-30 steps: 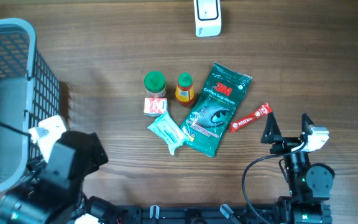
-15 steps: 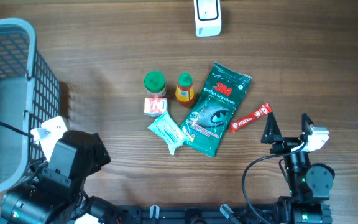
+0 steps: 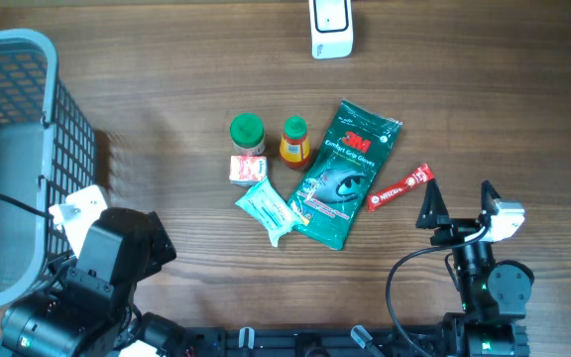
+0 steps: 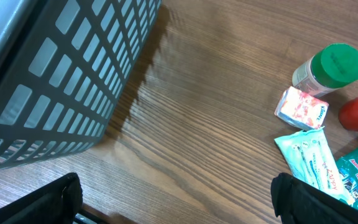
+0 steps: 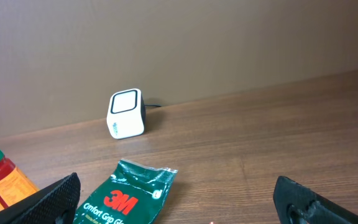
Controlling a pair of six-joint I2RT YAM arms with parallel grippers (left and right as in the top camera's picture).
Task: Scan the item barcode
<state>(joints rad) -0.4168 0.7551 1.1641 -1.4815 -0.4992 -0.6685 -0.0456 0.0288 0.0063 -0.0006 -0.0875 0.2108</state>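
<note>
Only the left arm has shifted, and only a touch, since a second ago; the goods and the right arm lie as they were.

At far left a grey basket (image 3: 13,45) stands on the wooden table (image 3: 167,89). Beside it, at the near edge, the left gripper (image 4: 178,200) hangs above bare wood with its jaws spread wide and nothing between them; its camera looks past the basket wall toward the goods.

These lie in a cluster at mid-table. A green-lidded jar (image 3: 247,132) stands upright, and a small pink-and-white box (image 3: 247,169) sits just in front of it. Next to the jar stands a green-capped bottle (image 3: 294,140). A pale wipes packet (image 3: 269,210) lies slantwise below them, its end against the glove pack (image 3: 343,174), a dark green pouch lying flat on a diagonal. The white scanner (image 3: 331,27) stands at the far edge, well apart from the cluster. A red sachet (image 3: 400,186) lies just right of the pack.

Near the sachet but not touching it, the right gripper (image 3: 458,203) is likewise released and empty, and faces the scanner.
</note>
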